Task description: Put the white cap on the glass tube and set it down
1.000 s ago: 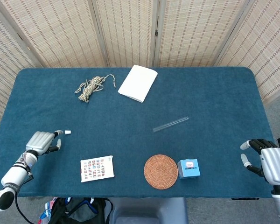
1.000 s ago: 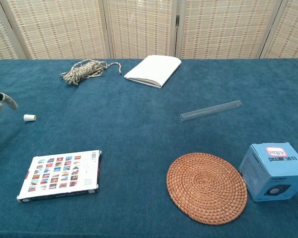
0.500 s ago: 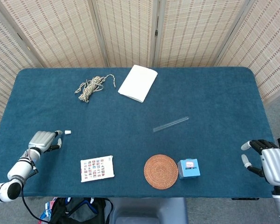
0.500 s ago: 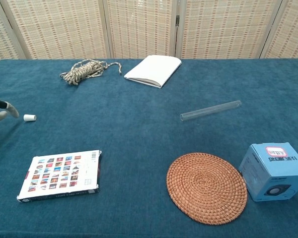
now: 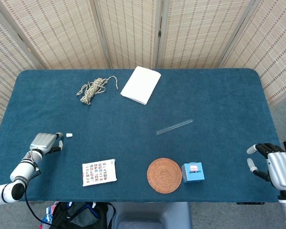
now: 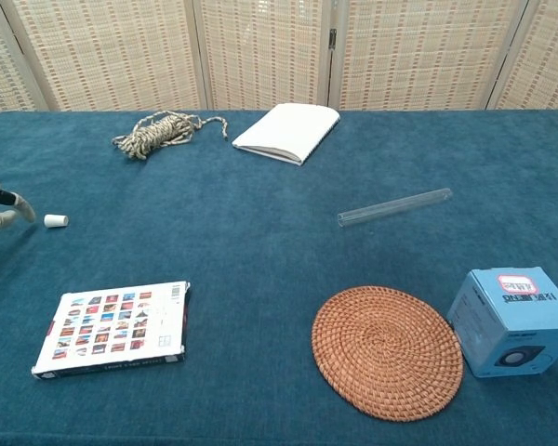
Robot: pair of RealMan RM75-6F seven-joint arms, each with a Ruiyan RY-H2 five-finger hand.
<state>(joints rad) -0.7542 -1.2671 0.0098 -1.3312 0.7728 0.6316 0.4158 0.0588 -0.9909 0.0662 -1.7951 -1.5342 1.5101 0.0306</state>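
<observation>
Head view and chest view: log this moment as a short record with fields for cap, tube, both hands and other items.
cap: white cap lying on the table, just off the left hand's fingertips, not held
tube: glass tube lying mid-table, uncapped
left hand: left hand low beside the cap, holding nothing
right hand: right hand at the table's right edge, fingers apart, empty
other items: rope, white notebook, card box, woven coaster, blue box

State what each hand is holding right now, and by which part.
Nothing. The left hand sits just short of the white cap, not touching; the right hand is empty.
</observation>
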